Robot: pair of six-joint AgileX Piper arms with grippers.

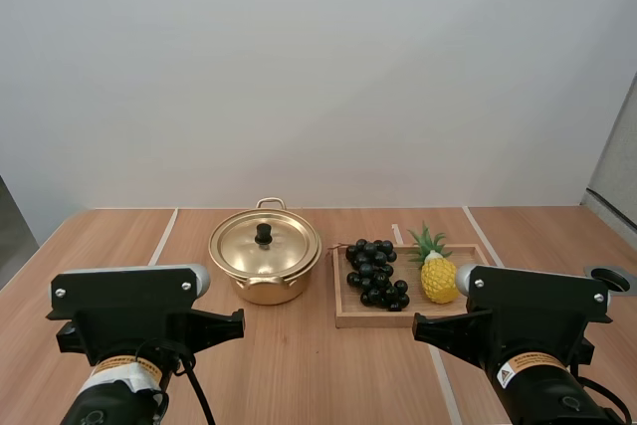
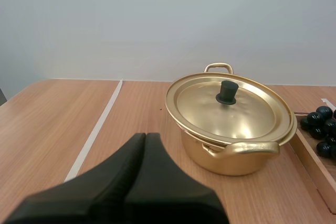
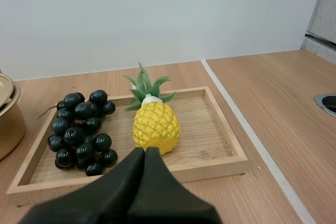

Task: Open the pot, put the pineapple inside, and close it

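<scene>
A golden pot [image 1: 265, 281] stands at the table's middle with its lid [image 1: 264, 244] on, black knob [image 1: 264, 234] on top. To its right a wooden tray [image 1: 408, 318] holds a yellow pineapple [image 1: 438, 279] with green leaves and a bunch of dark grapes [image 1: 373, 273]. My left gripper [image 2: 145, 136] is shut on nothing, low over the table short of the pot [image 2: 231, 153] and a little to its left. My right gripper [image 3: 145, 149] is likewise shut on nothing, just in front of the tray's near rim [image 3: 210, 167], in line with the pineapple [image 3: 156, 124].
White tape lines [image 1: 162, 237] run across the wooden table on the pot's left and along the tray's right side [image 3: 252, 135]. A round metal-rimmed hole [image 1: 607, 278] sits near the table's right edge. The grapes [image 3: 81, 132] lie between pineapple and pot.
</scene>
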